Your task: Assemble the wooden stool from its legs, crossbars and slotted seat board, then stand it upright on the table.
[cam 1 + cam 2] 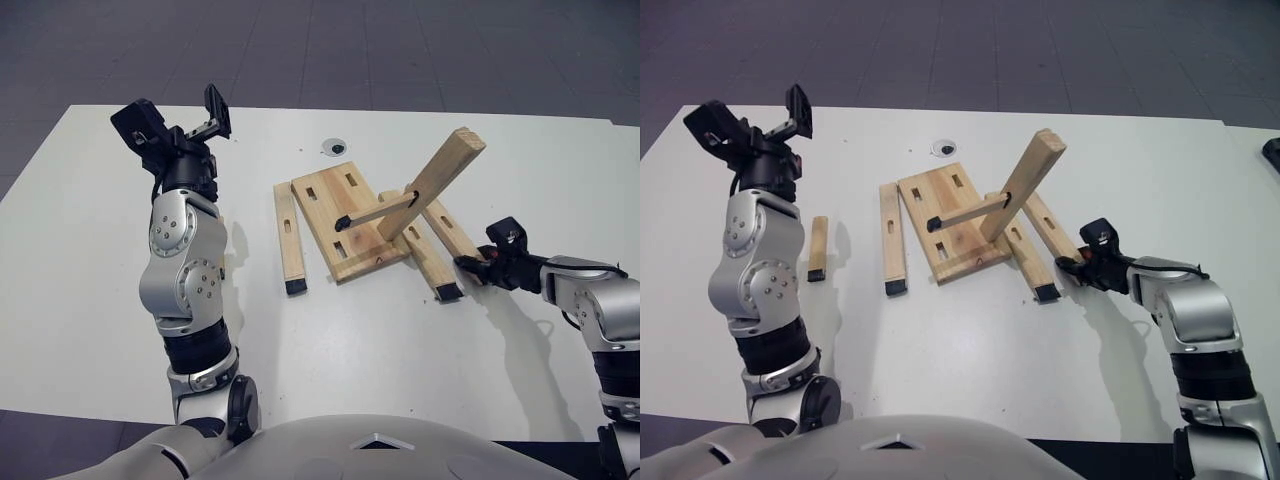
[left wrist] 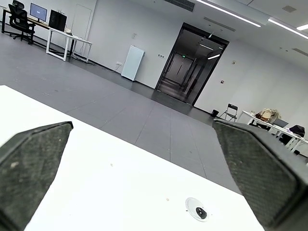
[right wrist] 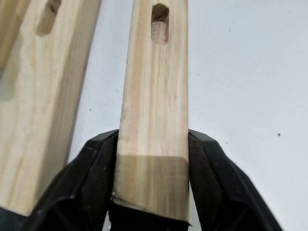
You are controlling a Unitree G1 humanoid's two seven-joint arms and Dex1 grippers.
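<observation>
We are clamping a loose leg (image 1: 1052, 228) with the right tool (image 1: 1081, 266); the left tool (image 1: 178, 120) is gaping empty. Nearby, only one tilted leg (image 1: 1025, 180) is standing on the seat board (image 1: 958, 250).

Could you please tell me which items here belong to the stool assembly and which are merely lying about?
For the job: seat board; tilted leg standing in it, with crossbar; loose leg; held leg in the right gripper; neighbouring leg; short piece.
Lying about: table grommet; desk and chair behind.

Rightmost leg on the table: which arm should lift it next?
Right. The right tool is shut on the leg; the left tool is open, empty, raised well off to the left.
</observation>
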